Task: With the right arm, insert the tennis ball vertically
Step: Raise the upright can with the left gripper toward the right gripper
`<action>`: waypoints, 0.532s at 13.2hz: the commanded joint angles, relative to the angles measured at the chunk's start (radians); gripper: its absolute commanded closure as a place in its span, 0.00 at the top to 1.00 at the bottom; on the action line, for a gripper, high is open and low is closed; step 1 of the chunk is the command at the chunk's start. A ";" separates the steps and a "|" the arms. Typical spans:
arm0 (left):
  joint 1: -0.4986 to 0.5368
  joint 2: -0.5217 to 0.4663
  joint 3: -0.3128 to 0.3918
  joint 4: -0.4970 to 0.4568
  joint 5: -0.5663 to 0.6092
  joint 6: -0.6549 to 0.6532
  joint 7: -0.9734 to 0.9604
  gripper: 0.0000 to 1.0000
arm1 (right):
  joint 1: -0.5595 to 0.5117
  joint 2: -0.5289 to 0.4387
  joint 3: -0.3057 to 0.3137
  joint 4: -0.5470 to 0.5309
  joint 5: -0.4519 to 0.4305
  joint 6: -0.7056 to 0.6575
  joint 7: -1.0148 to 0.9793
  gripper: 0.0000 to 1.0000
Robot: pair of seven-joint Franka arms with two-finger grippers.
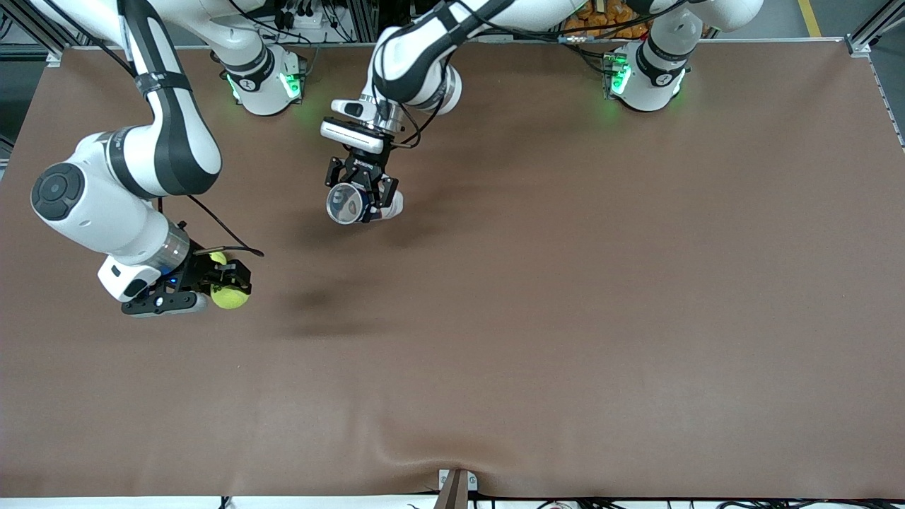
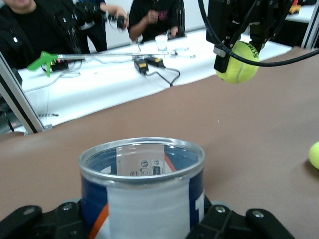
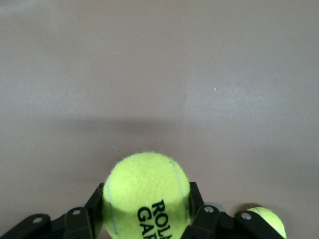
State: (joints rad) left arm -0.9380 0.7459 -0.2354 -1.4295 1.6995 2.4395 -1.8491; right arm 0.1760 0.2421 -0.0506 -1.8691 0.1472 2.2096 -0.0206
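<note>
Right gripper clamped on the tennis ball, aloft, well short of the can. A second ball lay beside it. Left gripper held the can, mouth open. Insertion not begun.

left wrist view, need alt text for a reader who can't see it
The left end effector holds an open tennis ball can upright, mouth up. Above the brown table, the right end effector grips a yellow tennis ball.
</note>
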 commanded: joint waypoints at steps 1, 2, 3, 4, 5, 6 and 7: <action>-0.015 0.053 0.013 0.035 0.177 -0.025 -0.146 0.69 | -0.013 -0.009 0.009 0.005 0.009 -0.010 -0.016 0.00; -0.016 0.064 0.013 0.037 0.225 -0.065 -0.189 0.69 | -0.013 -0.009 0.009 0.005 0.009 -0.010 -0.016 0.00; -0.028 0.079 0.011 0.053 0.261 -0.095 -0.235 0.69 | -0.013 -0.009 0.009 0.005 0.009 -0.010 -0.016 0.00; -0.036 0.093 0.011 0.066 0.279 -0.097 -0.281 0.69 | -0.013 -0.007 0.009 0.005 0.009 -0.010 -0.016 0.00; -0.044 0.101 0.013 0.067 0.284 -0.114 -0.312 0.69 | -0.013 -0.007 0.008 0.005 0.009 -0.010 -0.016 0.00; -0.051 0.118 0.013 0.069 0.295 -0.163 -0.321 0.69 | -0.013 -0.009 0.009 0.005 0.009 -0.010 -0.016 0.00; -0.054 0.136 0.013 0.078 0.323 -0.193 -0.341 0.69 | -0.013 -0.007 0.008 0.005 0.009 -0.008 -0.016 0.00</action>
State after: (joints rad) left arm -0.9705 0.8289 -0.2310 -1.4088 1.9618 2.2998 -2.1394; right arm 0.1759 0.2421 -0.0506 -1.8691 0.1472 2.2096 -0.0210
